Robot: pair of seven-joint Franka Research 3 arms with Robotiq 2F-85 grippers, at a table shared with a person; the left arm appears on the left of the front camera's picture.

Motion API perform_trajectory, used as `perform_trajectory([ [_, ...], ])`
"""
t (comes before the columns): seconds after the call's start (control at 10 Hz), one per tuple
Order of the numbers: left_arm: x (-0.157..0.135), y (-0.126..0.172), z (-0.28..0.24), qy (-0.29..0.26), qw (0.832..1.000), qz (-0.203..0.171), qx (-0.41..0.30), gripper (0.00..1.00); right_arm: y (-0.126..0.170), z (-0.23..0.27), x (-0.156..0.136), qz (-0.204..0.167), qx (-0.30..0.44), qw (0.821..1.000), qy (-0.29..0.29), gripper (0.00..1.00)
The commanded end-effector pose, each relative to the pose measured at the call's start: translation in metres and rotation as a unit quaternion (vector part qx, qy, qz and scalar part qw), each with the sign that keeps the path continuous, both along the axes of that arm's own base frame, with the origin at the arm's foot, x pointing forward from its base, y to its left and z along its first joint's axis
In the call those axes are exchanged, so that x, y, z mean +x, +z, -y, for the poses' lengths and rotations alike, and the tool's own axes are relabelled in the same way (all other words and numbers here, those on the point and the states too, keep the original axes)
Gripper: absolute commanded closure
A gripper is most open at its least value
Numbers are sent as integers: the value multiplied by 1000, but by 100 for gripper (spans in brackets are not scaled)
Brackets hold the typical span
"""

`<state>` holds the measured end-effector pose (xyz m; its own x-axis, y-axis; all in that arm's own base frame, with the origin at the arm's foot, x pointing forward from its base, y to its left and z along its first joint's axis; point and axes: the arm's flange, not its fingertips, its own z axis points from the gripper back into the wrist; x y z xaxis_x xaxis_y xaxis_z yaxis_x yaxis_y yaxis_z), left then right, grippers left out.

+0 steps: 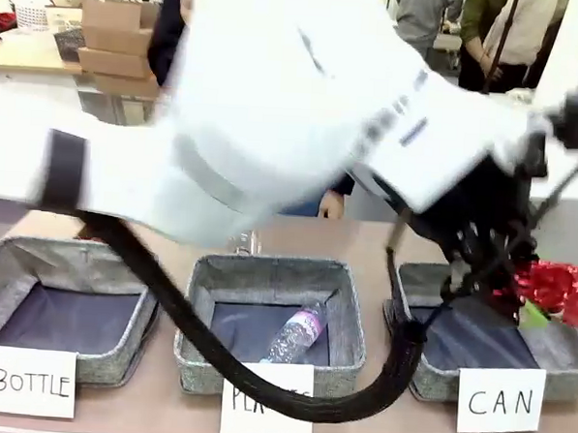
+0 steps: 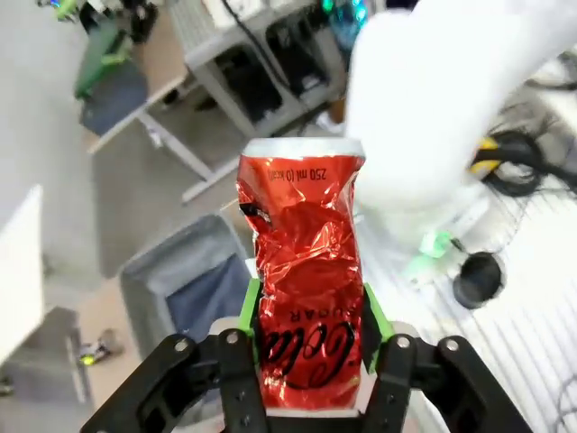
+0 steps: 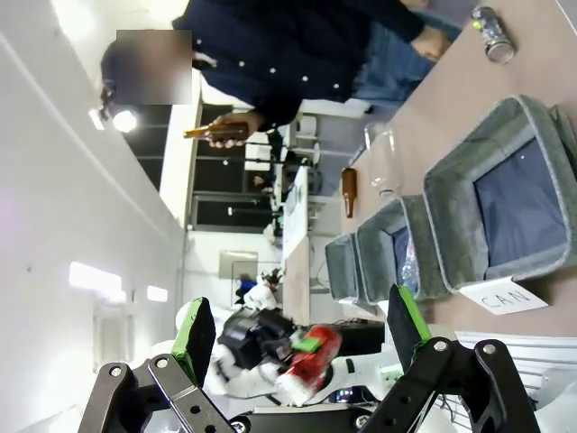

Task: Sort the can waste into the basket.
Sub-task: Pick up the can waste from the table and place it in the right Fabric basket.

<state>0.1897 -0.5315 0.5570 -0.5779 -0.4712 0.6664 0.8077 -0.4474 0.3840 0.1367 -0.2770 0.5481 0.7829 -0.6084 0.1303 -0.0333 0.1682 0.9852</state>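
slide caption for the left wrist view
The left end effector grips the dented red can, a grey basket beyond.

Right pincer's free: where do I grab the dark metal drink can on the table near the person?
Take the dark metal drink can mid-body, from above, closing across its round sides: it seems to lie on its side, with bare table around it.

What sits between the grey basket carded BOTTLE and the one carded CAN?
A third grey woven-fabric rectangular basket, with a clear plastic bottle lying on its side inside it. This shows in the front view.
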Motion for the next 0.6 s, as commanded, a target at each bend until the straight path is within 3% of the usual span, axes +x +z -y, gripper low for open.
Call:
perform_trajectory([
  [0.0, 37, -45, 25, 16, 999, 23, 36, 52, -9, 9, -13, 20, 0, 999, 30, 0],
  [0.1, 0, 0, 0, 0, 1000, 0, 0, 52, 0, 0, 0, 0, 0, 1000, 0, 0],
  [0.3, 0, 0, 0, 0, 1000, 0, 0, 52, 0, 0, 0, 0, 0, 1000, 0, 0],
  [0.4, 16, -32, 15, 3, 1000, 12, 12, 52, 0, 0, 0, 0, 0, 1000, 0, 0],
  [0.5, 30, -51, 35, 63, 995, 66, -25, 52, 0, 0, 0, 0, 0, 1000, 0, 0],
])
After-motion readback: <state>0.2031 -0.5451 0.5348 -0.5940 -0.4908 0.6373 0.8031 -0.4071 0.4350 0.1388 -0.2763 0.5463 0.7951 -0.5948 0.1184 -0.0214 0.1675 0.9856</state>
